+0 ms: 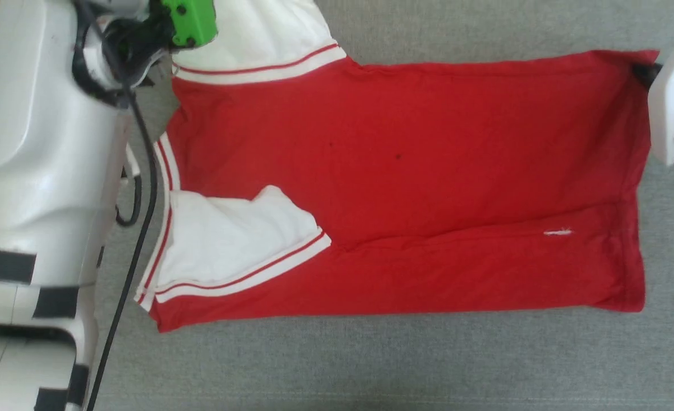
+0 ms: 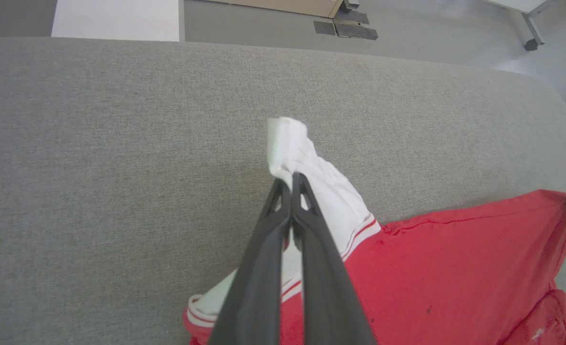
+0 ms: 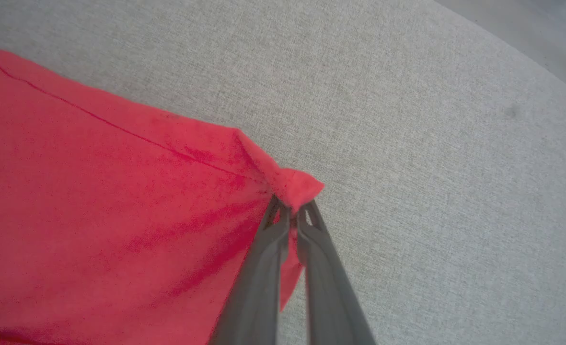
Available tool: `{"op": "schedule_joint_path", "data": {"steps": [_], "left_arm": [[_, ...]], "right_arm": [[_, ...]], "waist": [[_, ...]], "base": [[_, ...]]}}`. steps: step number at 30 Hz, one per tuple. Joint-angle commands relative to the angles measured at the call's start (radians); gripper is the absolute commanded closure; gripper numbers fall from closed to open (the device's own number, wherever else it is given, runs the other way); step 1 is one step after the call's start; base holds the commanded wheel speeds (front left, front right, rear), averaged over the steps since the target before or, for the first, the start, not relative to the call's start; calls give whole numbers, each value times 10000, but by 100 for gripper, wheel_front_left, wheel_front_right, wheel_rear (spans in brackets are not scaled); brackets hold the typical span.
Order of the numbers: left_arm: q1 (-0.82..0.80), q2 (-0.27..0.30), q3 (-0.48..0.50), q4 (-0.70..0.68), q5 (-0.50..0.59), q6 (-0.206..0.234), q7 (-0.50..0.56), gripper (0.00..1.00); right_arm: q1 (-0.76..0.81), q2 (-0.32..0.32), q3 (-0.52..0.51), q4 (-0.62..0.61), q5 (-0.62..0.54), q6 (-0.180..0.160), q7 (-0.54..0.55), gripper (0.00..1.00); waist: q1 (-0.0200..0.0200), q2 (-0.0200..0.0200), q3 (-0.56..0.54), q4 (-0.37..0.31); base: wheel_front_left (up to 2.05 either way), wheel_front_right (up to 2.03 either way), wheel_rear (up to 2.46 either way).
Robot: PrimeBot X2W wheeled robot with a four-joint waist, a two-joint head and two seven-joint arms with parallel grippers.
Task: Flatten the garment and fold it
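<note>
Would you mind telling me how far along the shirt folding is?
Done: the garment lies flat, its near side and near sleeve apparently folded inward. In hand: left gripper pinches the far sleeve, right gripper the far hem corner. Left: fold that side over, then crosswise.

Red garment [image 1: 405, 171], white sleeves, half-folded

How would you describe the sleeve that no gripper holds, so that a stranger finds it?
On the grey surface lies a red garment. At its collar end, one white sleeve is folded inward onto the red cloth. The other sleeve sticks outward, pinched by the left gripper.
</note>
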Motion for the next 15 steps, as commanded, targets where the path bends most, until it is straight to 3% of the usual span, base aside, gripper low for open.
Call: {"op": "schedule_joint_path", "data": {"steps": [1, 15], "left_arm": [[372, 129, 107, -191, -121, -63, -108, 100], [4213, 540, 959, -2766, -1020, 360, -747, 100]], "right_arm": [[277, 43, -72, 60, 40, -15, -196, 100], [2824, 612, -434, 636, 336, -15, -1086, 100]], "waist": [[0, 0, -817, 46], [0, 0, -2755, 291]], "base": [[0, 0, 0], [0, 0, 0]]}}
